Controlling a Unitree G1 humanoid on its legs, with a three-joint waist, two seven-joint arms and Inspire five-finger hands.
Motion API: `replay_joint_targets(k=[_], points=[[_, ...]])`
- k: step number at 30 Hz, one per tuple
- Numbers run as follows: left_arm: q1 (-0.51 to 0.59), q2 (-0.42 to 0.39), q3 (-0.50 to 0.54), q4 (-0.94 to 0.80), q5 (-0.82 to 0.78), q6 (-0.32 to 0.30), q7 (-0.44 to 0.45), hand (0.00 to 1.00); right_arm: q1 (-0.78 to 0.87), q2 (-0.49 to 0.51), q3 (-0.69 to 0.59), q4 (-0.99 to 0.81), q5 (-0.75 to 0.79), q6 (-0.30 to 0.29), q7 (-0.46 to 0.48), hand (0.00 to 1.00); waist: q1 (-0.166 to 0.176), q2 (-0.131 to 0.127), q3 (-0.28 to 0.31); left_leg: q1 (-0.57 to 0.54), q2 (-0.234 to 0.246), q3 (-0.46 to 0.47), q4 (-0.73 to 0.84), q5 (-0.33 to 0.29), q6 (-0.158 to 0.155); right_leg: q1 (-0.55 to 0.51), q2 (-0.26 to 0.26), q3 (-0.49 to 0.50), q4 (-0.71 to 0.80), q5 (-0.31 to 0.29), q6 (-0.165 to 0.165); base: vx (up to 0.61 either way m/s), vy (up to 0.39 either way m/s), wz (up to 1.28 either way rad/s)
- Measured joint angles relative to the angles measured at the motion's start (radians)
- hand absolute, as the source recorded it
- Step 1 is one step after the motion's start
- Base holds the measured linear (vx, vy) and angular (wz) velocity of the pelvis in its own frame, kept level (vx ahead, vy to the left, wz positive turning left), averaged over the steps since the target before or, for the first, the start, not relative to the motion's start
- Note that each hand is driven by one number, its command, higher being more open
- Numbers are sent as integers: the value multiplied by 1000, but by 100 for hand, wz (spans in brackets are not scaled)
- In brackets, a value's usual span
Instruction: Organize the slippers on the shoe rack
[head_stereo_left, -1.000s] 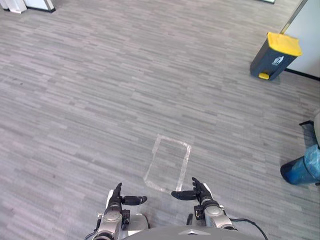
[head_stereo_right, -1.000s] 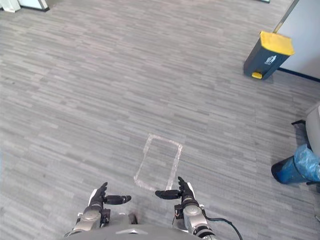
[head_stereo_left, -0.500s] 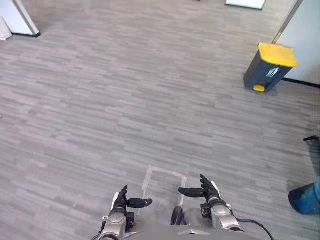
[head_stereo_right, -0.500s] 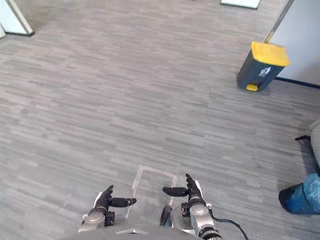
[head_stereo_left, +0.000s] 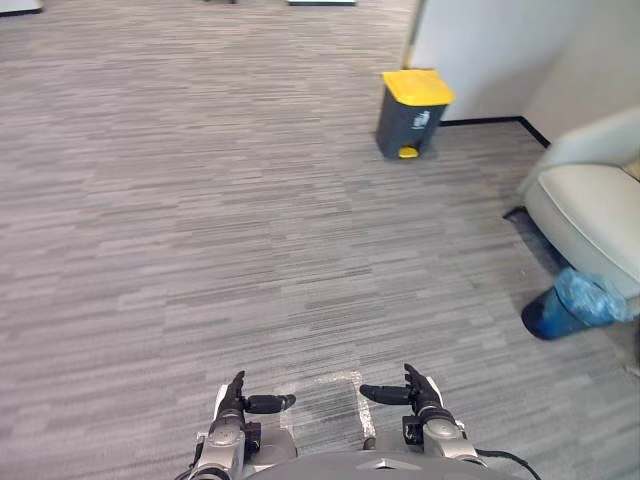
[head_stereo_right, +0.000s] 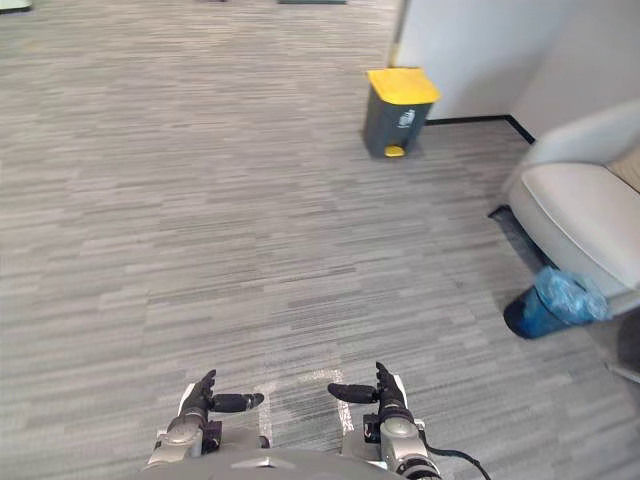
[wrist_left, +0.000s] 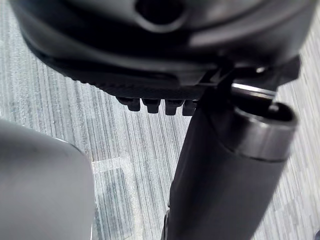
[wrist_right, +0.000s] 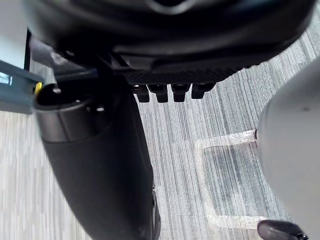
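Your left hand (head_stereo_left: 236, 402) and right hand (head_stereo_left: 418, 392) sit low in front of you. Their fingers are straight and they hold nothing. A tape square (head_stereo_left: 320, 398) lies on the floor (head_stereo_left: 200, 220) between them. A bin (head_stereo_left: 410, 110) stands far off. You cannot tell where the slippers and shoe rack are. The whole job looks left to do.

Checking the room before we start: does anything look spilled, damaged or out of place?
Nothing stands out. The yellow-lidded bin stands upright by the wall, the blue-bagged bin sits beside the armchair, and the tape rectangle lies flat on the floor.
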Motion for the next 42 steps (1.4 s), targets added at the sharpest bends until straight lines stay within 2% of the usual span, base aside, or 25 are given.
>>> replay_joint_targets(k=[3,5,7,10,12,14,15,17,18,19,20,21,22,24,25,26,27,28,31,34,36,37,38,39,42], points=[[8,12,-13,7,-6,-1,1,100,-11,5,18,12,-3,0,0,100,-2,2,0,68,-1,128,-53,1,2,-10,-74,-323,39,-22,-43,62,70,-120],[7,12,-18,17,-6,-2,-1,100,-16,2,20,11,-11,-3,0,100,-12,15,-5,87,15,186,-92,1,1,-24,-83,-404,27,-18,-58,106,0,-94],[-3,8,-24,30,-9,0,-2,100,-27,-11,18,22,-31,-3,0,100,-8,17,-6,103,27,246,-141,18,-22,-60,-72,-485,34,2,-87,148,-56,-80],[-6,-18,-38,34,-5,5,-16,100,-41,-47,14,44,-31,-3,-2,100,-21,45,-3,135,32,293,-190,38,-43,-55,-28,-460,-12,5,-95,108,-43,-56],[-5,-18,-38,35,-4,6,-19,100,-37,-61,11,52,-31,-3,-2,100,-26,47,-4,142,41,293,-177,40,-47,-39,-13,-453,-33,6,-96,66,-51,-27],[-5,-13,-42,34,-2,7,-24,100,-9,-73,-2,54,-31,-1,-4,100,-26,35,-3,117,67,294,-58,40,-50,-7,8,-432,-78,8,-96,72,-115,-30],[-5,-10,-34,30,-5,7,-22,100,-5,-78,-8,56,-28,2,-6,100,-25,33,-4,67,106,295,87,36,-57,9,25,-407,-112,17,-101,99,-121,-48],[-7,-10,-33,17,-6,7,-21,100,-6,-91,2,53,-29,2,-7,100,-17,53,3,-10,181,291,318,44,-61,32,61,-358,-142,26,-111,98,-34,-88],[-9,-17,-33,12,-5,5,-21,100,-9,-97,6,54,-28,3,-8,100,-1,70,13,-67,206,229,454,22,-57,39,85,-300,-144,18,-129,122,85,-158],[-11,-28,-32,7,-7,5,-23,100,-13,-103,0,55,-28,6,-14,100,5,80,17,-100,168,139,465,-48,-49,43,92,-231,-141,16,-133,166,138,-206],[-11,-28,-34,-3,-7,4,-23,100,-13,-101,-4,57,-27,7,-18,100,8,73,22,-125,107,73,413,-93,-39,48,88,-150,-140,17,-131,144,166,-183],[-10,-28,-34,-7,-7,4,-23,100,-11,-100,-9,55,-20,8,-19,100,10,69,25,-134,83,49,378,-102,-41,52,85,-118,-139,17,-130,141,198,-190],[-11,-25,-34,-13,-8,-3,-23,100,-9,-96,-22,56,-6,10,-23,100,16,62,29,-158,27,-36,284,-103,-40,58,79,-43,-137,14,-122,125,189,-154],[-11,-27,-34,-27,-10,-3,-22,100,-4,-95,-36,54,5,10,-27,100,23,63,33,-181,-30,-181,150,-91,-55,46,79,45,-113,-1,-98,108,179,-155],[-10,-32,-34,-27,-13,-3,-22,100,-1,-96,-45,52,13,10,-32,100,26,72,31,-181,-43,-256,83,-23,-74,33,90,96,-84,-18,-74,178,242,-159],[-6,-42,-33,-25,-18,-2,-21,100,0,-100,-44,51,14,10,-37,100,31,85,20,-156,-52,-254,75,36,-15,20,103,150,-49,-35,-57,195,250,-131],[-9,-36,-34,-24,-18,-1,-21,100,0,-97,-42,51,12,10,-39,100,28,82,23,-150,-52,-229,81,24,-17,20,98,166,-45,-38,-48,223,243,-114],[-9,-28,-34,-24,-18,0,-21,100,8,-87,-43,50,11,9,-38,100,26,55,13,-134,-53,-182,81,7,-4,21,86,183,-41,-43,-40,279,260,-89],[-6,-21,-14,-22,-26,8,-19,100,11,-71,-44,51,10,10,-37,100,35,31,0,-97,-53,-93,58,0,8,5,74,220,-45,-42,-28,241,172,-88],[-9,-19,-13,5,-27,10,-17,100,8,-75,-43,65,10,10,-36,100,35,39,-5,-7,-52,-8,8,0,9,27,65,213,-59,-20,2,233,92,-92],[-10,-22,-14,16,-27,9,-23,100,4,-80,-43,79,10,11,-36,100,35,50,-13,-20,-53,4,111,5,15,48,45,160,-48,1,1,159,72,-61],[-11,-9,-15,10,-27,2,-30,100,-1,-80,-44,92,9,13,-39,100,38,21,-3,-67,-79,-34,134,-41,42,63,4,158,-44,-2,0,69,50,-45],[-10,-9,-15,9,-27,0,-29,100,-1,-80,-43,93,9,13,-40,100,39,21,-4,-64,-84,-41,106,-45,48,63,-1,157,-44,-2,0,-3,-6,-6],[-8,-16,-29,1,-27,-3,-22,100,7,-98,-50,94,11,12,-43,100,22,64,-20,-67,-55,-94,-75,116,30,66,20,113,-50,1,8,-9,-23,-11],[1,1,-36,12,-38,6,-19,100,9,-81,-56,98,9,10,-31,100,29,40,-33,-42,-84,-88,-73,115,26,102,-17,56,-92,-16,20,53,13,-3]])
